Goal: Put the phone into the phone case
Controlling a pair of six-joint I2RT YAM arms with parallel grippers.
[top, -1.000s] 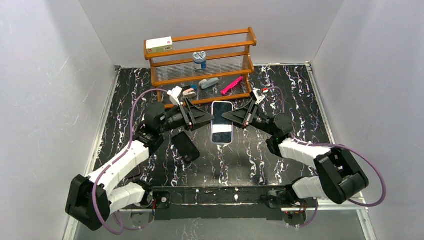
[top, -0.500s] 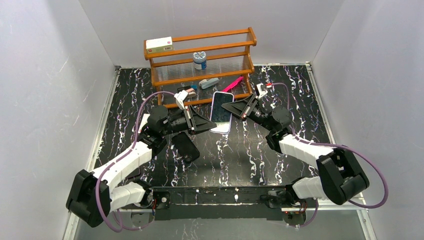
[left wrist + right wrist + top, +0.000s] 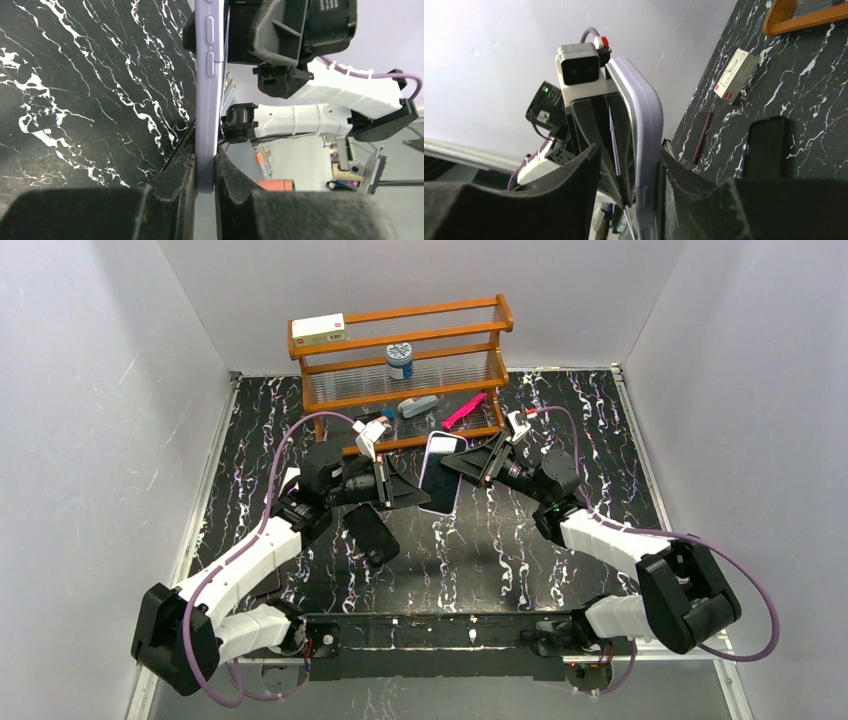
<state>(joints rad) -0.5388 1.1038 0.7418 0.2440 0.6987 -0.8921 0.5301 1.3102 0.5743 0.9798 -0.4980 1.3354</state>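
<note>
Two arms are meeting at the phone point(image 3: 440, 475), which is being held tipped up off the worktop point(image 3: 480, 560) near its middle, just in front of the wooden rack point(image 3: 503, 318). On the left arm point(image 3: 250, 560), the left jaws are pinching the phone tight. In the left wrist view the pads point(image 3: 172, 185) are pressing on both faces with no gap showing, and the pale buttoned edge is facing the camera. On the right arm point(image 3: 600, 540), the right jaws are standing parted around the phone's opposite side. In the right wrist view the phone is sitting between the fingers point(image 3: 574, 180) with a clear gap on one side, so that arm seems to be gripping nothing and the left one alone seems to be carrying the load. The phone case point(image 3: 372, 533) is lying flat on the worktop on the left arm's side, nearer the bases than the phone, just on the near side of the left wrist and apart from the phone. Which face of it is turned up I cannot tell. Its long axis is running diagonally, from far-left to near-right, while the phone's long axis is running almost straight from far to near. So the left arm is the nearer one. The coming move is likely calling for it to draw the phone toward the bases, turn it to match that diagonal, and level it over the shell. Whether the right jaws are needed to steady the case I cannot tell.
</note>
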